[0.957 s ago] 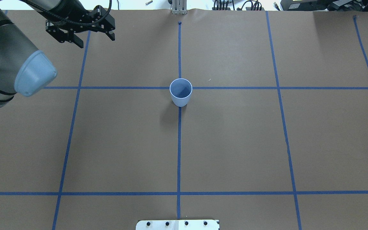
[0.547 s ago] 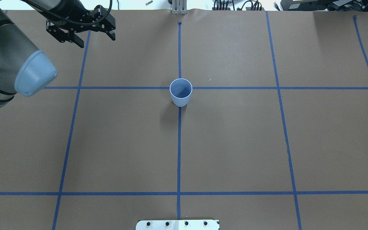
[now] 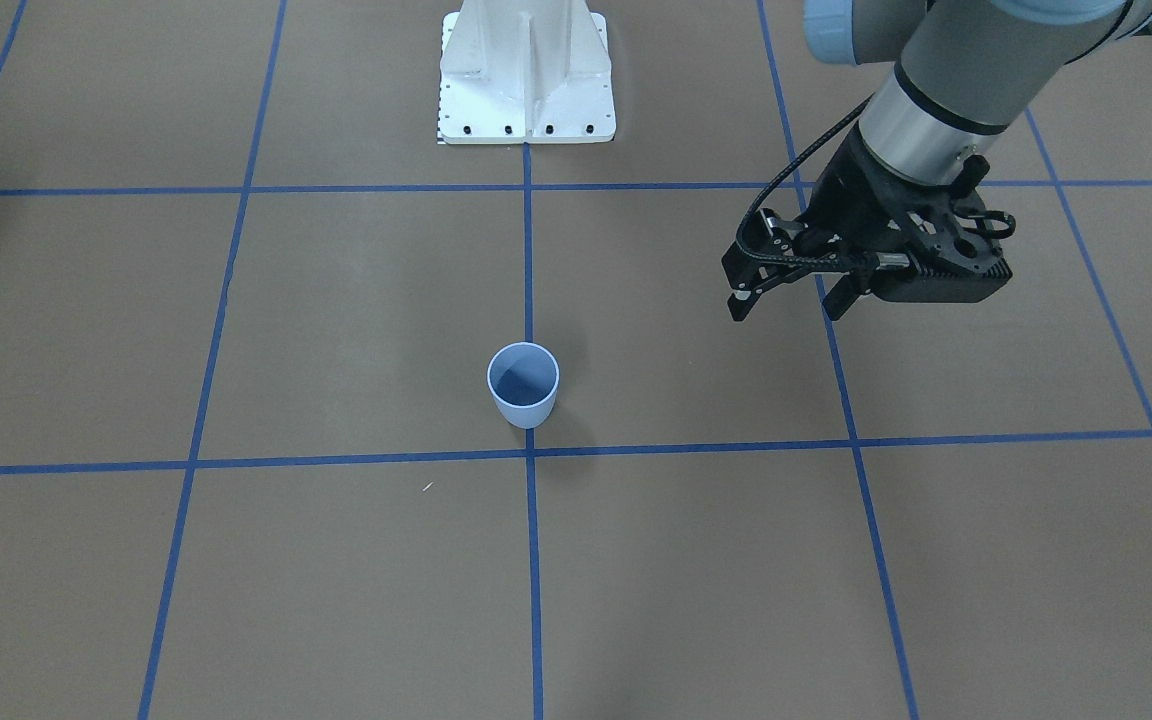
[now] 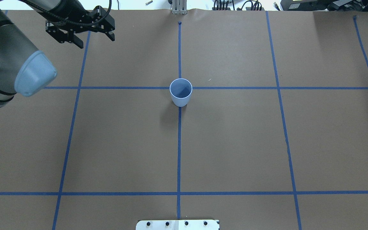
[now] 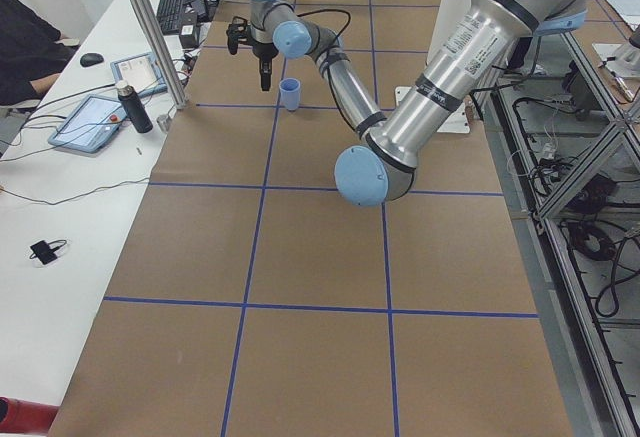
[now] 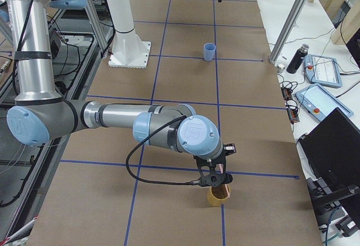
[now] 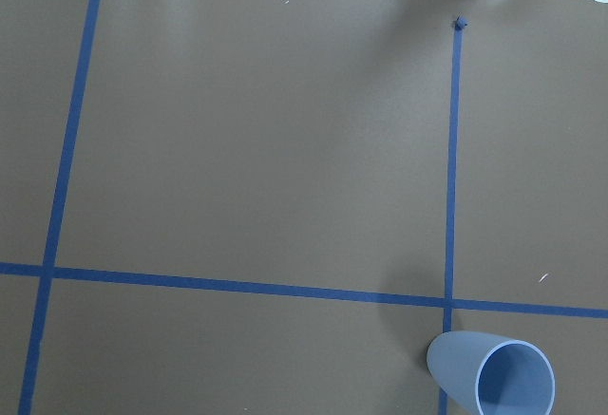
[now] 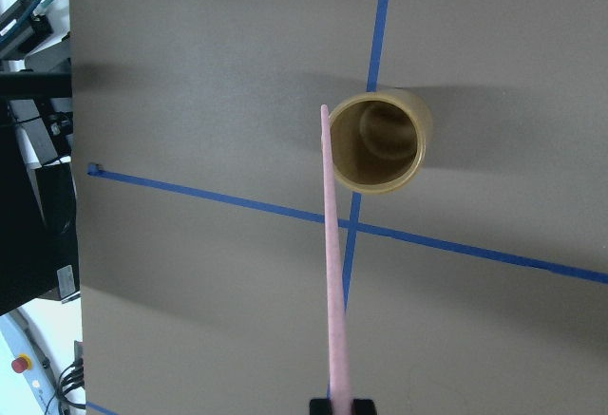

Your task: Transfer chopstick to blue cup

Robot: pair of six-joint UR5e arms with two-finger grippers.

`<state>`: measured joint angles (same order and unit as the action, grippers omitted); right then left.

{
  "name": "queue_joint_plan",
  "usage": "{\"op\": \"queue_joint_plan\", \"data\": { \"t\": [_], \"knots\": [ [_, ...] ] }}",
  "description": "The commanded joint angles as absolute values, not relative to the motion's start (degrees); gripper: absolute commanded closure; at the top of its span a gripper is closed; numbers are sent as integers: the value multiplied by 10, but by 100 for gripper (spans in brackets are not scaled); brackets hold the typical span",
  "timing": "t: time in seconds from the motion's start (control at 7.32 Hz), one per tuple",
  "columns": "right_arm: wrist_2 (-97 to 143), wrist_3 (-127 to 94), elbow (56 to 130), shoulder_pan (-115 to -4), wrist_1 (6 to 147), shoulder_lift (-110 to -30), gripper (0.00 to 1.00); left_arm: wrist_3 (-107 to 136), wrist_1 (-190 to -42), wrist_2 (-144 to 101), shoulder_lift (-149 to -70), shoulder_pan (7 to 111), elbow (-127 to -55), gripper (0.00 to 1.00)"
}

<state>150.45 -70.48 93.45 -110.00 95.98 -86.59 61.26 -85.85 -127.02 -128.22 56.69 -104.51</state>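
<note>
The blue cup [image 4: 180,92] stands upright at the table's middle, on a tape crossing [image 3: 523,385]. My left gripper [image 4: 95,40] hovers far off to the cup's far left, open and holding nothing [image 3: 786,305]. The left wrist view catches the cup [image 7: 489,377] at its lower right. The chopstick [image 8: 331,263], a thin pale-pink stick, is held at its upper end by my right gripper [image 8: 340,404], which is shut on it. Its free tip lies beside the rim of a tan cup [image 8: 380,144]. My right gripper [image 6: 216,179] is at the table's far right end, well away from the blue cup [image 6: 209,51].
The tan cup [image 6: 218,196] stands on a tape line near the right end. The white robot base [image 3: 526,70] is at the near edge. A side table holds tablets and a dark bottle [image 5: 135,107]; a person's sleeve [image 5: 25,47] shows beside it.
</note>
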Motion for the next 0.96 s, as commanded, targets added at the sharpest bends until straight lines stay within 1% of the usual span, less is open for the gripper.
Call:
{"op": "queue_joint_plan", "data": {
  "t": [0.0, 0.27, 0.68, 0.82],
  "knots": [
    [1503, -759, 1010, -1102, 961, -879, 100, 613, -859, -1271, -1278, 568, -1045, 2],
    [1506, -836, 1063, -1065, 960, -855, 100, 612, -859, -1271, -1278, 570, -1045, 2],
    [1509, -860, 1060, -964, 961, -725, 100, 611, -859, -1270, -1274, 586, -1045, 2],
    [1510, -860, 1076, -919, 961, -697, 100, 610, -858, -1271, -1266, 605, -1044, 2]
  ]
}}
